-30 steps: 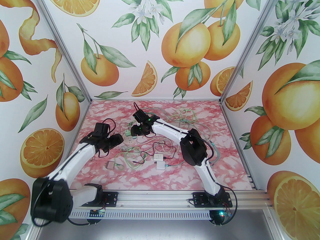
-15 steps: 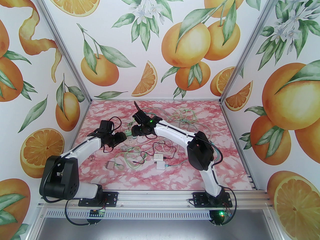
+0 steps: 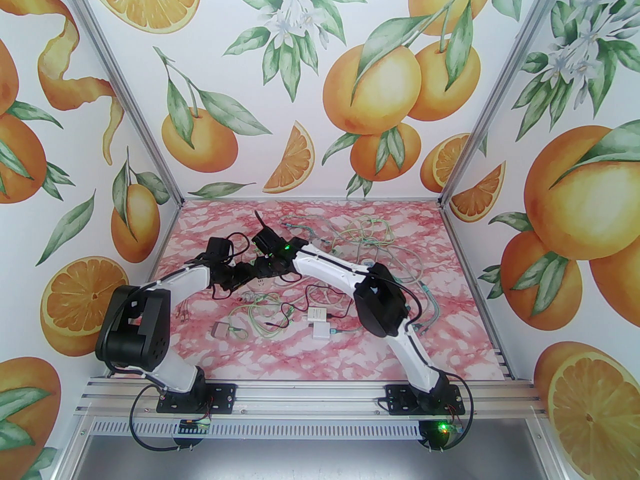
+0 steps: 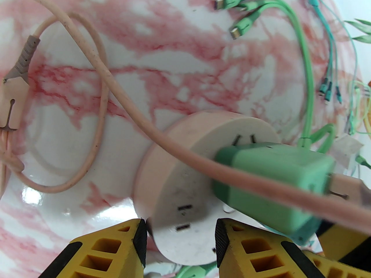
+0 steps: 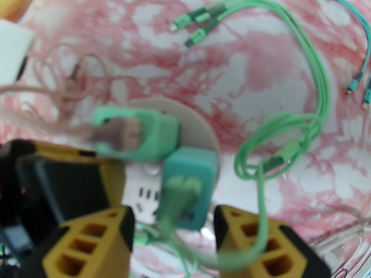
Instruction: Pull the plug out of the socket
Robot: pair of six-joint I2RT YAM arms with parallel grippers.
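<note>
Now the socket (image 4: pixel 174 184) holds a green plug (image 4: pixel 272 178) and teal plug (image 5: pixel 188 175).

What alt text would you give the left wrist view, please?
A green plug sits in a round pale socket on the pink marbled table, a pink cable crossing both. Yellow fingers of the left gripper bracket the socket's near edge; green cables lie beyond.
</note>
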